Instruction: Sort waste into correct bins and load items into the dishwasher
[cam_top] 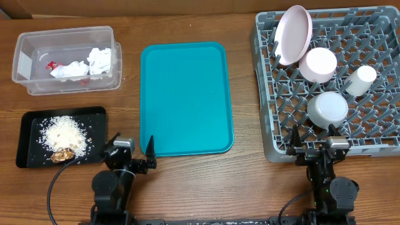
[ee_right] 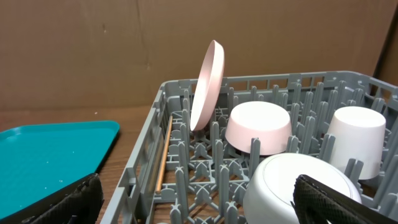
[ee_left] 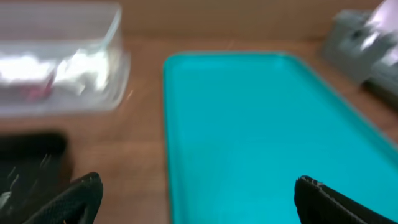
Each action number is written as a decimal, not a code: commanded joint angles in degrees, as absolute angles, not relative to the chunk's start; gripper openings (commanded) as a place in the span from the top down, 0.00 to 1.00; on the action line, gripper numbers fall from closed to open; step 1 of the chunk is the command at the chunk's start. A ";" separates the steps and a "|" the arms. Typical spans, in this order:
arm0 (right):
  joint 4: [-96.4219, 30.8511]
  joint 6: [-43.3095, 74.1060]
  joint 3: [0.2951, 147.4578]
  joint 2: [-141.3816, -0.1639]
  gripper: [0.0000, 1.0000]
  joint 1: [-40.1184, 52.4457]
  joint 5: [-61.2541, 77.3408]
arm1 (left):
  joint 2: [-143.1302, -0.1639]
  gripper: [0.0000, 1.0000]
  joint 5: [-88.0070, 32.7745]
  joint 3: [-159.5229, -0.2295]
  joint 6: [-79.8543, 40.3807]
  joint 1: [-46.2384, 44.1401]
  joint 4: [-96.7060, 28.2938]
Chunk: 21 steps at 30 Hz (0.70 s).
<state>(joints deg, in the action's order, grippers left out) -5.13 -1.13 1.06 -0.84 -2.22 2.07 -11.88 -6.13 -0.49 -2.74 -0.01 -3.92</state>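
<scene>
Both arms sit at the near edge of the wooden table [cam_top: 187, 187] as I watch from my remote station. The left gripper [ee_left: 198, 186] is spread wide and carries nothing, its black textured fingers framing the glossy teal tray [ee_left: 249, 137] in a blurred wrist view. The right gripper [ee_right: 198, 186] is equally wide and empty, facing the dish rack [ee_right: 143, 180].

The rack is a square of grey plastic with a lattice floor and rows of upright pegs. A round pale pink plate [cam_top: 294, 34] stands on edge in its far left corner. Just beside the plate is an upturned pinkish-white bowl [cam_top: 318, 64]. A small white cup [cam_top: 360, 80] sits among the pegs to the right, and an upturned light grey bowl [cam_top: 327, 109] lies nearest my right arm. A thin wooden stick [ee_right: 163, 155] runs along the rack's left wall.

At far left, the clear round-cornered tub [cam_top: 25, 62] holds a crumpled white napkin [cam_top: 99, 59] and a small red wrapper [cam_top: 52, 64]. In front of it, the shallow black tray [cam_top: 28, 140] carries a heap of pale rice-like crumbs [cam_top: 62, 132]. A brown lumpy food piece [cam_top: 61, 155] rests at the tray's near edge.
</scene>
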 commanded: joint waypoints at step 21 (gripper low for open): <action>-4.80 -1.32 0.47 -0.16 0.00 -2.33 1.56 | -0.19 0.00 -0.40 -0.27 0.71 3.86 -4.58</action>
<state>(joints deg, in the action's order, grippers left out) -5.15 -1.13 1.06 -0.84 -2.22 2.09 -0.95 -1.02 -0.49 -1.08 3.49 -4.40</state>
